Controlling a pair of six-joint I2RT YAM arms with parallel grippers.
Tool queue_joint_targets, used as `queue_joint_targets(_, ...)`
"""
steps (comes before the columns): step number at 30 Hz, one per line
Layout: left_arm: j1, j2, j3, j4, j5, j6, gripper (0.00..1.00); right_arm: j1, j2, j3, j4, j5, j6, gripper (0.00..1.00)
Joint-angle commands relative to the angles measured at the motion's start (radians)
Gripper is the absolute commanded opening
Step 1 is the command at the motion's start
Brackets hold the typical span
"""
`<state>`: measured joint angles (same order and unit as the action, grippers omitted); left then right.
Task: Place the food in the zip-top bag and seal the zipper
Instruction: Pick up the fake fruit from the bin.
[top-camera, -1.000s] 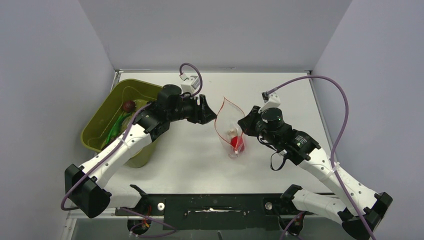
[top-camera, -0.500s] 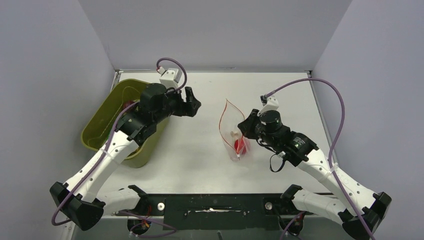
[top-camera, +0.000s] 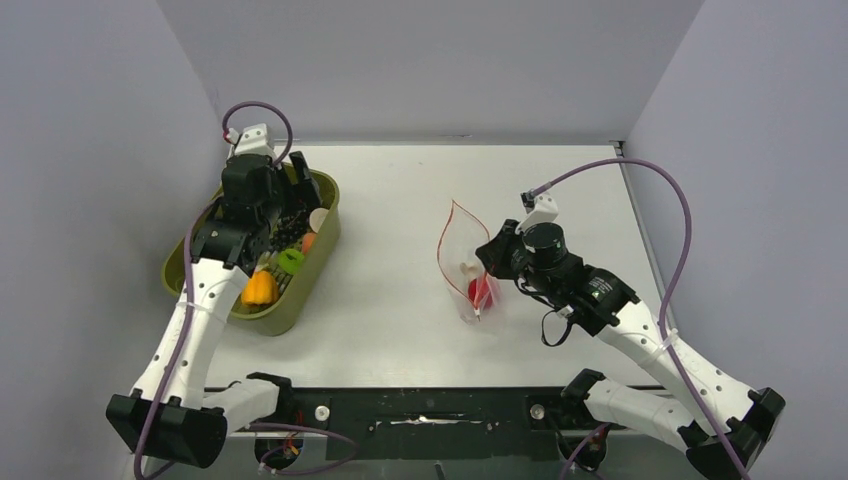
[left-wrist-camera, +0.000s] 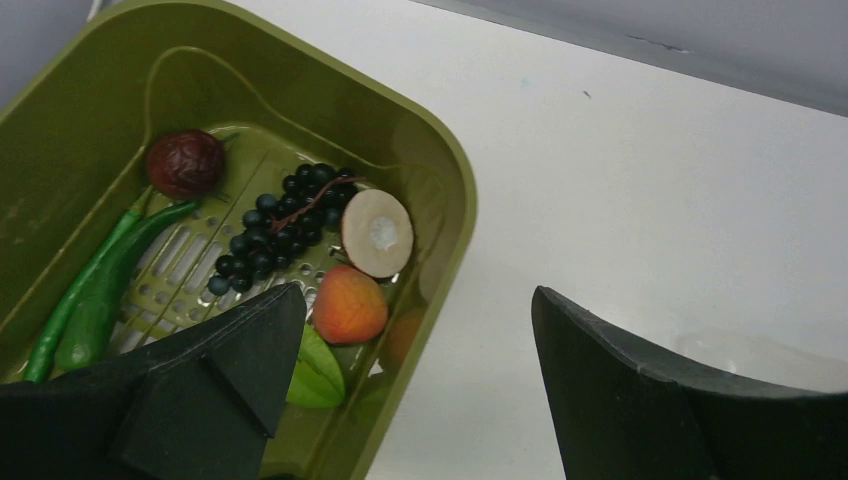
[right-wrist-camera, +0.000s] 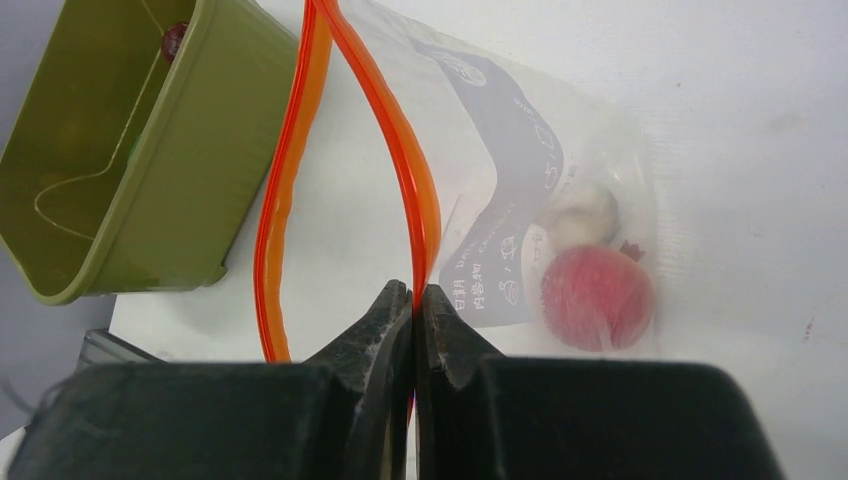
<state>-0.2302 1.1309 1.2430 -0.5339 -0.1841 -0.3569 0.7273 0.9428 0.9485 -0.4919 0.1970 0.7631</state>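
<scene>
The left gripper hangs wide open over the olive tub, with the grape bunch just beneath its fingers. The right gripper pinches the zipper of the zip-top bag, and a red round piece lies inside, just beyond it.

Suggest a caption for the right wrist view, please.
Right gripper pinches the clear plastic bag's orange-red zipper strip; red round fruit inside.
</scene>
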Motion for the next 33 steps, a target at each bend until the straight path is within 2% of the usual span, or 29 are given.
queue_joint_targets(1, 0.075, 0.027, 0.033, -0.004, -0.060, 0.001, 0.83, -0.003, -0.016, 0.016, 0.061, -0.009, -0.033, 0.00)
queue_joint_targets(10, 0.225, 0.088, -0.094, 0.079, -0.043, 0.039, 0.78, -0.003, -0.025, 0.027, 0.046, -0.007, -0.044, 0.00)
queue_joint_targets(16, 0.312, 0.177, -0.145, 0.185, 0.084, 0.036, 0.72, -0.005, -0.009, 0.053, 0.023, -0.013, -0.059, 0.00)
queue_joint_targets(19, 0.319, 0.244, -0.148, 0.231, 0.121, 0.032, 0.67, -0.006, 0.011, 0.076, 0.011, -0.011, -0.068, 0.00)
queue_joint_targets(24, 0.321, 0.364, -0.134, 0.327, 0.228, 0.061, 0.64, -0.006, 0.039, 0.094, 0.010, -0.008, -0.067, 0.00)
queue_joint_targets(33, 0.321, 0.545, -0.015, 0.382, 0.338, 0.097, 0.61, -0.008, 0.094, 0.123, 0.018, -0.009, -0.063, 0.00)
